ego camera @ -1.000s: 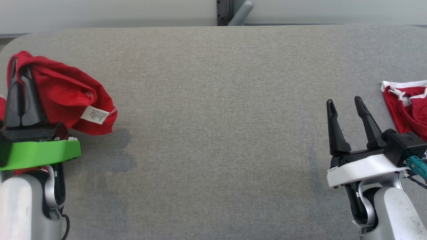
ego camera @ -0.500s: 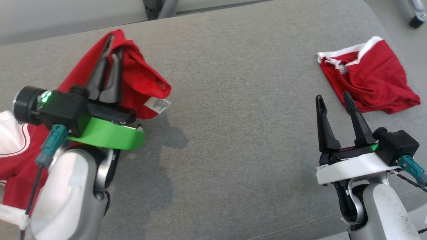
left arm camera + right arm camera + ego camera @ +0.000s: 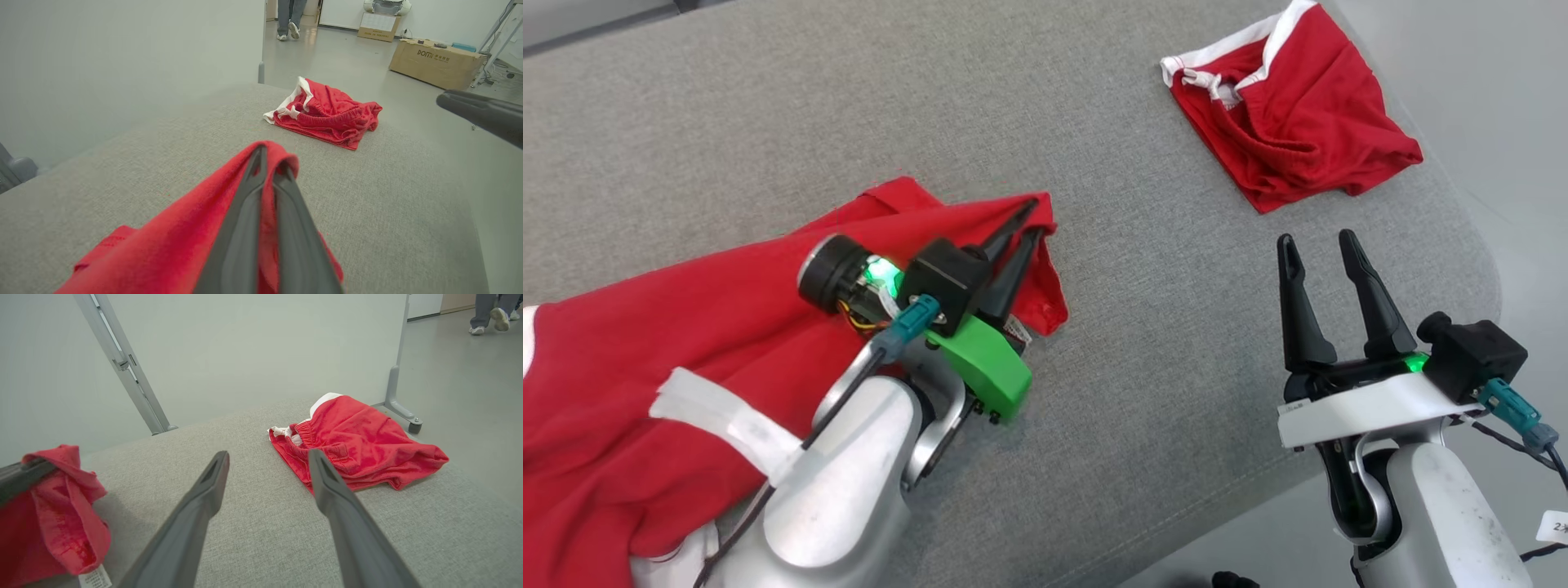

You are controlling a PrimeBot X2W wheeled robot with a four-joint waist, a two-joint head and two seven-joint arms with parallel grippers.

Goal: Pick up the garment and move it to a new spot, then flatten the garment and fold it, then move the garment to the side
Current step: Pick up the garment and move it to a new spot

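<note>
Garment (image 3: 686, 343), red, is lying across the left of the gray tabletop (image 3: 768, 106), one edge pinched in the clenched left claw (image 3: 1036, 219). Right claw (image 3: 1316, 238) is hanging released, empty. Moving seems underway; flattening, folding and setting aside are all waiting.

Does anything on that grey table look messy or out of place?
Nothing is damaged or spilled. The red shorts lie crumpled near the corner of the table, waistband bunched, and the red garment pinched in the left gripper is rumpled, not flat.
</note>
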